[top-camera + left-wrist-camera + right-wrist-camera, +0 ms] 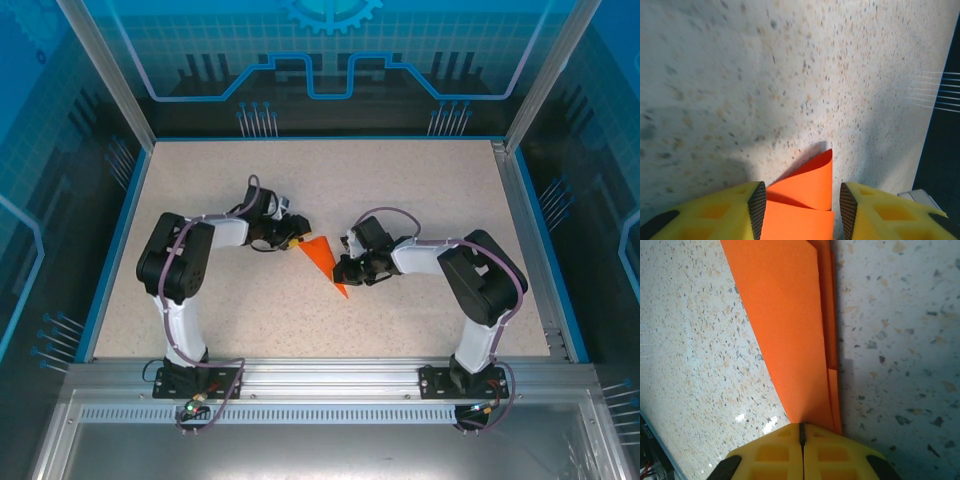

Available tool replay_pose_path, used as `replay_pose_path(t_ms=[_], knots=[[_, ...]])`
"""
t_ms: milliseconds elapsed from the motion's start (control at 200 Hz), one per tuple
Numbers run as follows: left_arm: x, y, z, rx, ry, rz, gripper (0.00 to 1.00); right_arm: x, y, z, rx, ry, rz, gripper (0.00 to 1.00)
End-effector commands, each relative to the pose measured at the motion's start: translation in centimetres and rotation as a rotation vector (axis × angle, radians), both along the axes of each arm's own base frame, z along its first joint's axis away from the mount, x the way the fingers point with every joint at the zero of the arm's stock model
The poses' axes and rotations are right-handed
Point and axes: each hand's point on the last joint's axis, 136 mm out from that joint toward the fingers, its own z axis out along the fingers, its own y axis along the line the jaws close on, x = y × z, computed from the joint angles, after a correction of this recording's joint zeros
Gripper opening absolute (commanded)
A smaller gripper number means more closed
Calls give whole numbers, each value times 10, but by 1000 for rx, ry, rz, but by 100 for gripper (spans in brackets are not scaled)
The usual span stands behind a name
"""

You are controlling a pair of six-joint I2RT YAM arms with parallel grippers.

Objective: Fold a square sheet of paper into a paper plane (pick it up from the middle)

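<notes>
One folded paper (pixel 320 256): left tool (pixel 799 199) straddles it, right tool (pixel 801 431) clamps it.

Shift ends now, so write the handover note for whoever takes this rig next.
Left tool: open, straddling the wide end of the orange paper.
Right tool: shut at the paper's narrow end; pinching or just pressing, cannot tell.
Paper lies mid table between both tools, already folded into a layered, pointed wedge with one flap curling up.
Left to do: remaining folds; no finished plane yet.
</notes>
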Motion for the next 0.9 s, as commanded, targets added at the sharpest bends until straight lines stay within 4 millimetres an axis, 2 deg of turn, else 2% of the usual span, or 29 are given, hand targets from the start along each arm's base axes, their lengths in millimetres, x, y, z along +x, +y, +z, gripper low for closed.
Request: replay_pose_path(t_ms=[0,160,330,410,585,705,890], knots=[[8,14,19,31,-39,11,47,-39,-39,-42,-184,159,-18,6],[5,15,47,14,-83,18,48,-37,-37,-42,-181,159,-22,6],[-12,10,60,-23,-95,14,48,-35,-36,-40,-177,154,-23,7],[-21,0,63,-40,-96,-5,48,-35,-36,-40,-177,155,-24,6],[-42,-34,61,-53,-89,-77,48,-35,-35,-40,-177,151,-26,7],[-48,-54,52,-58,-75,-109,48,-35,-36,-43,-186,153,-28,7],[-50,-68,30,-63,-31,-115,48,-34,-35,-44,-183,155,-32,7]])
